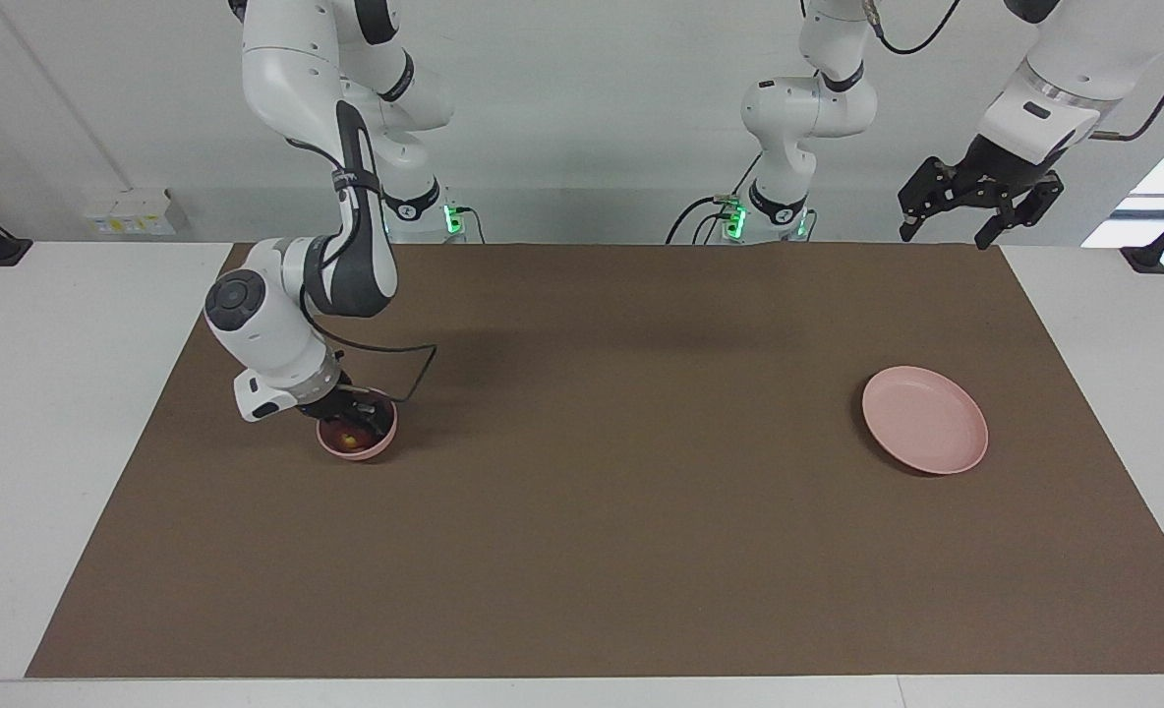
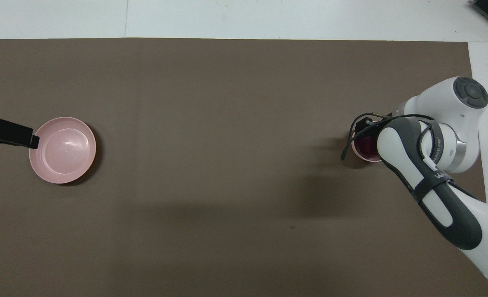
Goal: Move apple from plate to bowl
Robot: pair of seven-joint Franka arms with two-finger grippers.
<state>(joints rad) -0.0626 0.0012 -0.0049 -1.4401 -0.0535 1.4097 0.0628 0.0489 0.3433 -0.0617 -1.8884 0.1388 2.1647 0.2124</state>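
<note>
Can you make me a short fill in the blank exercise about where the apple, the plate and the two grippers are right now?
1. The apple lies inside the pink ____.
2. The plate toward the left arm's end of the table holds ____.
3. The ____ gripper reaches down into the bowl.
4. The left gripper hangs raised near the table's edge, touching ____.

Missing words: bowl; nothing; right; nothing

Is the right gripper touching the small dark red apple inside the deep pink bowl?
Cannot tell. In the facing view the right gripper reaches into the bowl over the apple, but no contact or gap shows.
</note>
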